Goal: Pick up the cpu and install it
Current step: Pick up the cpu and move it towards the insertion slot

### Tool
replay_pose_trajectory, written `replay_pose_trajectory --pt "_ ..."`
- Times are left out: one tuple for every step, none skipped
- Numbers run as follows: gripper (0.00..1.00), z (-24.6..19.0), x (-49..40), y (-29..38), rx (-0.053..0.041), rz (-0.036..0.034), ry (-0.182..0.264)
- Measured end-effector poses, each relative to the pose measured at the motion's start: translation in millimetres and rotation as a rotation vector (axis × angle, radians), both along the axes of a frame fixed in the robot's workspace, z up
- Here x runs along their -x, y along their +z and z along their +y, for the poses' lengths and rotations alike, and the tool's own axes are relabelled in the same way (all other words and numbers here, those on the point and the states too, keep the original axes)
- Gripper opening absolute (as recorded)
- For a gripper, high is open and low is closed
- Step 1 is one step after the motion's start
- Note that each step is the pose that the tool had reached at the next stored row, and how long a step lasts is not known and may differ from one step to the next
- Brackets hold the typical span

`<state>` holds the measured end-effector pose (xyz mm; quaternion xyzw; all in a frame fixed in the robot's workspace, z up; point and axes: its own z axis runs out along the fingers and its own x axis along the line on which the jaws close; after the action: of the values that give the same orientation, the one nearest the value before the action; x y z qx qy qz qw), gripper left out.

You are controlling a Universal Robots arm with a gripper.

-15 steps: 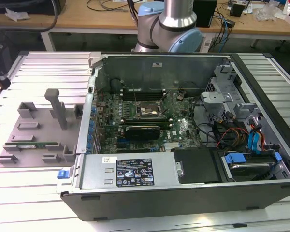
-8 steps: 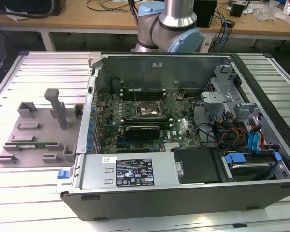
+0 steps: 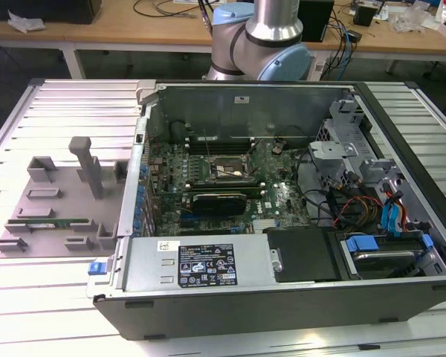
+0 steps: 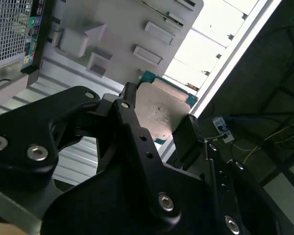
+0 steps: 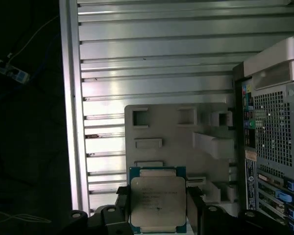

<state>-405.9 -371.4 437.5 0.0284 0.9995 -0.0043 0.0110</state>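
Two black fingers [image 5: 194, 205] of my pincer [image 5: 158, 208] press on opposite edges of the cpu [image 5: 158, 201], a small flat square chip with a silvery-grey metal top plate and a thin green rim. The pincer is closed only as far as the chip's width allows, and the chip is all it has hold of. In the second wrist view the same grip shows from the other side: the cpu [image 4: 164, 105] sits flat between the fingers [image 4: 185, 139], its plate facing the camera, with a dull smudge near its middle.

I hold the chip outside the computer, over the pale grey moulded parts tray [image 5: 176, 132], near that tray's edge. The tray lies on the ribbed silver aluminium table [image 5: 152, 49], just beside the perforated rear panel of the grey desktop computer case [image 5: 274, 122].

In the exterior view the computer case [image 3: 282, 297] lies on its side with its cover off, and the parts tray [image 3: 52, 193] is on the exterior view's left of it. A long narrow green memory stick [image 3: 59, 222] rests in the tray. Inside the case, the green motherboard [image 3: 275, 186] carries a square black-framed socket [image 3: 224, 169], and a black rectangular graphics card [image 3: 219, 199] sits just beside that socket.
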Motion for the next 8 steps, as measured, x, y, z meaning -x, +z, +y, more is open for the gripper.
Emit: replay_pose_trajectory --pt "0.55 0.4 0.0 6.2 0.0001 0.0000 0.000" --pt "0.55 0.5 0.0 9.2 0.0005 -0.0003 0.000" --pt "0.55 0.6 0.0 9.2 0.0005 -0.0003 0.000" --pt "0.55 0.6 0.0 9.3 0.0007 -0.0002 0.000" --pt "0.55 0.6 -0.1 9.3 0.0007 -0.0001 0.000" --pt "0.55 0.7 -1.1 9.5 0.0008 0.0001 0.000" --pt "0.55 0.6 -2.0 9.4 0.0008 0.0000 0.000" --pt "0.55 0.6 -4.2 9.4 0.0007 -0.0001 0.000"
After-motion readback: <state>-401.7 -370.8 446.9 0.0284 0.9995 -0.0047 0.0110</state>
